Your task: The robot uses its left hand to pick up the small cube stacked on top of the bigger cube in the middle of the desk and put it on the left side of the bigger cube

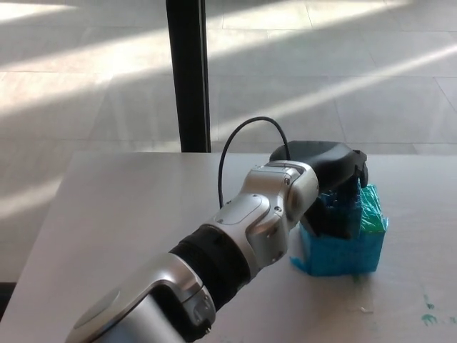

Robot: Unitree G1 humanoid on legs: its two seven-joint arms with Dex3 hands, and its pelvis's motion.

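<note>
left arm: comes in from the lower left and runs diagonally up to the right, silver shells with a black band at mid-forearm
left wrist: silver joint, bent so the palm faces down
left robot hand (330, 179): black, knuckles up, thick fingers (341, 213) curled downward; what they close on is hidden
cable: thin black loop arching up from the wrist
right robot hand: out of sight

Left hand (330, 187) covers the blue cube (343, 243).
</note>
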